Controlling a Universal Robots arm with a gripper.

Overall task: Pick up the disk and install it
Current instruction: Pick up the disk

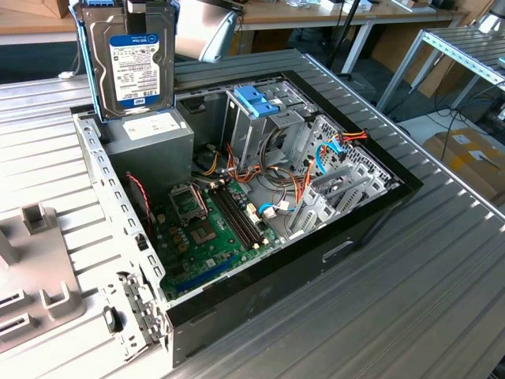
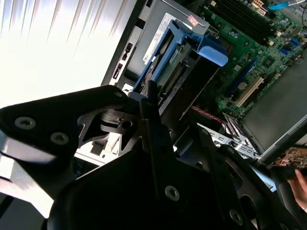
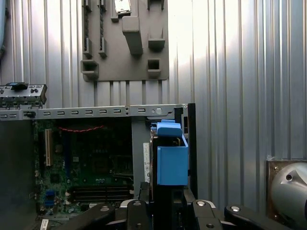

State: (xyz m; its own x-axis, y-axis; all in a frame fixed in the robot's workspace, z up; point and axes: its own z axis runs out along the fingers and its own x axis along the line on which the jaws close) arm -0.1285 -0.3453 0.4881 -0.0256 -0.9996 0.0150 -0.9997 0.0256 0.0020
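Note:
The disk (image 1: 132,63) hangs upright at the exterior view's upper left, label facing the camera and light-blue frame along its edges. My gripper (image 1: 134,8) is shut on its top edge. The disk's lower edge hovers just above the big grey box (image 1: 150,140) in the open computer case (image 1: 95,158). In the second wrist view the disk (image 2: 168,76) runs edge-on away from my gripper (image 2: 160,112), over the case's corner. In the first wrist view its blue frame (image 3: 171,163) stands out from between the fingers (image 3: 144,192).
The tall metal cage with a blue top (image 1: 256,103) stands mid-case, ringed by orange and blue cables (image 1: 331,146). The green motherboard (image 1: 205,229) covers part of the case floor. A grey fixture (image 1: 31,260) lies on the ribbed table. A hand (image 2: 300,187) shows at the edge of the second wrist view.

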